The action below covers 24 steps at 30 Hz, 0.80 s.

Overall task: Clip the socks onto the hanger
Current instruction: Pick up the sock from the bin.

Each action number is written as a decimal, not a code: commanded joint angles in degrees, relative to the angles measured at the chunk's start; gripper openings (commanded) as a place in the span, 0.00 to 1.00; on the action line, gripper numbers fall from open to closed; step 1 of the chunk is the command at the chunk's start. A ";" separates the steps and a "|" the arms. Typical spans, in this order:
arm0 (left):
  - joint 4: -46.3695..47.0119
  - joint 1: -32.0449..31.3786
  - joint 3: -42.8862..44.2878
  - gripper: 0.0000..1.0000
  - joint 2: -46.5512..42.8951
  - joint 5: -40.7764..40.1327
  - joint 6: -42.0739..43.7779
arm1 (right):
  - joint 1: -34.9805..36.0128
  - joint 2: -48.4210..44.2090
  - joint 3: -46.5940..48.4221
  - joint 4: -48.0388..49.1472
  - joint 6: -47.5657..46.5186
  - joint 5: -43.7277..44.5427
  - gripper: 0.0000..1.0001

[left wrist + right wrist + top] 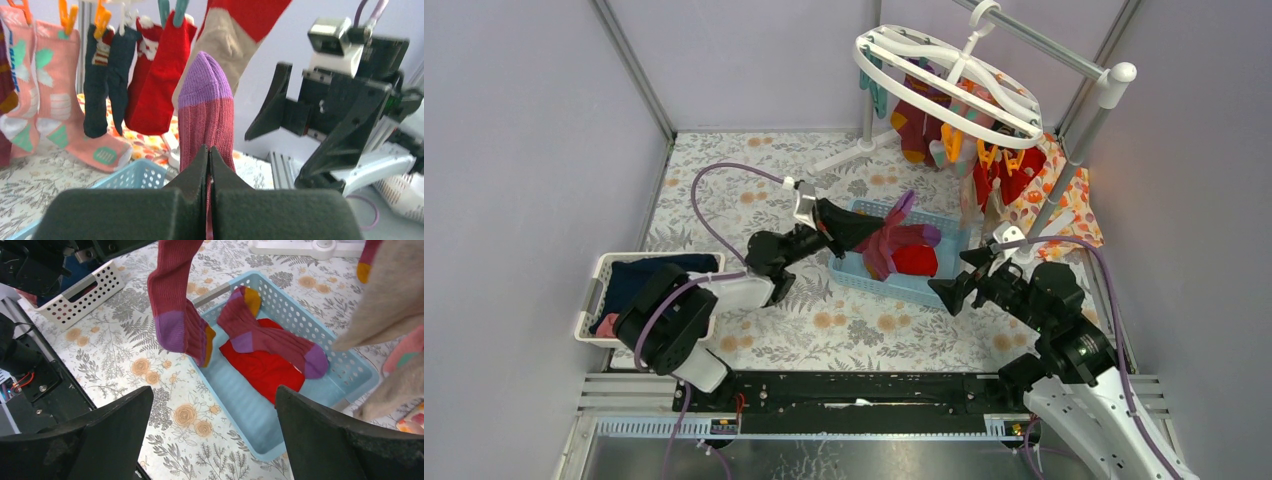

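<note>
Black-and-white arms (664, 320) with purple cables (696, 200), matte black wedge-shaped end effector fingers (345, 440)

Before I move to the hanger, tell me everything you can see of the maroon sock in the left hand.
The maroon sock is a limp ribbed knit with a purple patch and an orange tip. The left hand is shut on it, pinching the fabric. It hangs in the air over the edge of the blue basket, clear of the matching sock lying inside. Only the hand seems to touch it; no clip holds it yet.
</note>
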 commanded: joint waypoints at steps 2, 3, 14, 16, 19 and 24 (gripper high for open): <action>6.79 -0.96 3.31 0.00 -3.72 -9.87 -10.70 | 0.44 2.32 0.59 10.11 1.08 -4.53 1.00; 6.75 -1.70 3.19 0.00 -4.57 -12.75 -11.77 | 0.47 2.82 -0.43 12.75 1.49 -5.17 1.00; -5.02 -10.94 4.89 0.00 -12.67 -34.97 -15.32 | 0.54 9.67 -6.11 31.76 3.96 -7.88 1.00; -7.42 -12.26 5.63 0.00 -13.65 -38.30 -15.64 | 0.79 11.46 -7.35 35.28 5.34 -8.89 1.00; -11.14 -14.47 6.32 0.00 -15.04 -44.10 -14.67 | 2.94 13.12 -9.50 41.55 7.08 -10.27 0.99; -15.69 -16.41 6.71 0.00 -15.85 -51.69 -14.76 | 10.56 15.50 -10.71 43.60 4.38 -8.69 0.99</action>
